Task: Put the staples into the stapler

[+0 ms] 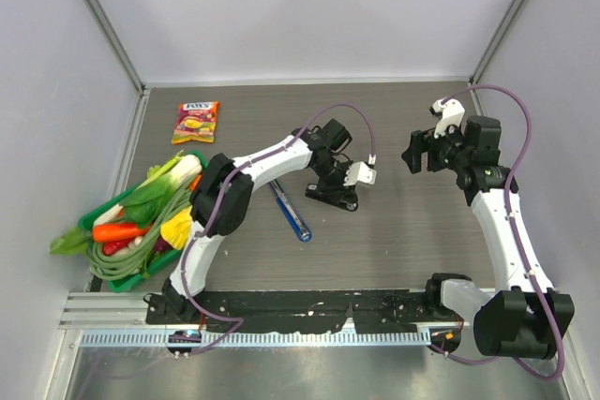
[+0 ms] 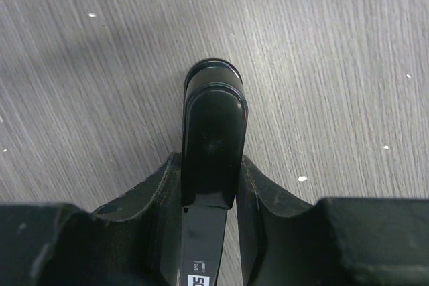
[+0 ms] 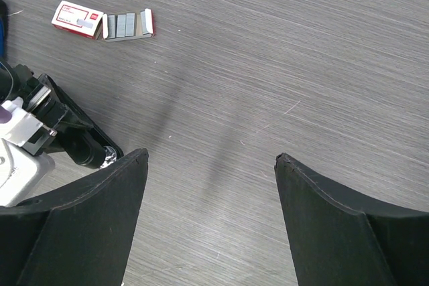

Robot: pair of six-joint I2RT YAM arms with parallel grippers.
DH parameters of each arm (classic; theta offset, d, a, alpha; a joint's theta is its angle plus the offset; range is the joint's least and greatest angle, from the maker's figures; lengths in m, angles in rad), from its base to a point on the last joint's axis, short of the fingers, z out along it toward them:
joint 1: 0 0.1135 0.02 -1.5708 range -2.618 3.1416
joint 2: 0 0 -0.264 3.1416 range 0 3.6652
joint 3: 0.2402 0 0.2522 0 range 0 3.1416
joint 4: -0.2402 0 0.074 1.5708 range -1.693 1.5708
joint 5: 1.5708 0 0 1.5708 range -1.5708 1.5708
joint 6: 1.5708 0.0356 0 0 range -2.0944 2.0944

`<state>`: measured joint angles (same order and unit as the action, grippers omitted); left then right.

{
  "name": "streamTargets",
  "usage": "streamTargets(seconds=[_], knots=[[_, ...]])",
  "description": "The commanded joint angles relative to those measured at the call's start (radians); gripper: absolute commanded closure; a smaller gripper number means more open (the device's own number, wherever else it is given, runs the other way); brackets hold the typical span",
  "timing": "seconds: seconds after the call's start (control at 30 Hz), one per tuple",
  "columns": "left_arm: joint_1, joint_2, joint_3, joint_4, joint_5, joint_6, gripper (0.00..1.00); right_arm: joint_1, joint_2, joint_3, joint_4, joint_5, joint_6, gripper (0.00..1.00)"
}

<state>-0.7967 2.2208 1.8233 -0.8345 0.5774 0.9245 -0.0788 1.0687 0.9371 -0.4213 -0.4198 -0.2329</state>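
Note:
The black stapler (image 2: 213,132) lies on the table, its rounded end pointing to the right. My left gripper (image 2: 210,161) is shut on the stapler, one finger pressed against each side; from above, this gripper (image 1: 330,178) is directly over the stapler (image 1: 333,199). The staples (image 3: 122,25) are silvery strips in the slid-out tray of a small red-and-white box (image 3: 78,18), far up-left in the right wrist view. My right gripper (image 3: 211,159) hangs open over bare table with nothing between its fingers, to the right of the stapler (image 3: 80,142). From above, the right gripper (image 1: 422,150) is raised.
A blue box cutter lies just left of the stapler. A candy packet (image 1: 195,122) sits at the back left. A green tray (image 1: 94,222) of toy vegetables stands along the left edge. Grey walls enclose the table.

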Motion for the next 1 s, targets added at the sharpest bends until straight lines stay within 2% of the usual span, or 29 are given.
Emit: streamTargets(seconds=[0.0,0.13,0.37,0.53,0.6,0.73,0.97], knots=[[-0.010,-0.059,-0.067,0.167,-0.112,-0.124,1.00,-0.006,-0.029,0.000,0.019,-0.017,-0.008,0.19],[-0.010,-0.128,-0.093,0.233,-0.175,-0.200,1.00,-0.006,-0.044,-0.009,0.019,-0.062,-0.035,0.19],[-0.010,-0.344,-0.157,0.258,-0.211,-0.283,1.00,-0.004,-0.093,-0.064,-0.042,-0.377,-0.207,0.19],[-0.010,-0.483,-0.217,0.216,-0.169,-0.308,1.00,0.025,-0.174,-0.156,0.038,-0.582,-0.338,0.18],[-0.010,-0.539,-0.234,0.198,-0.152,-0.315,1.00,0.048,-0.136,-0.124,0.035,-0.579,-0.333,0.19],[-0.010,-0.587,-0.257,0.189,-0.131,-0.355,1.00,0.169,-0.110,-0.080,0.085,-0.501,-0.362,0.19],[-0.009,-0.628,-0.294,0.202,-0.088,-0.435,1.00,0.301,-0.073,-0.024,0.131,-0.544,-0.448,0.19]])
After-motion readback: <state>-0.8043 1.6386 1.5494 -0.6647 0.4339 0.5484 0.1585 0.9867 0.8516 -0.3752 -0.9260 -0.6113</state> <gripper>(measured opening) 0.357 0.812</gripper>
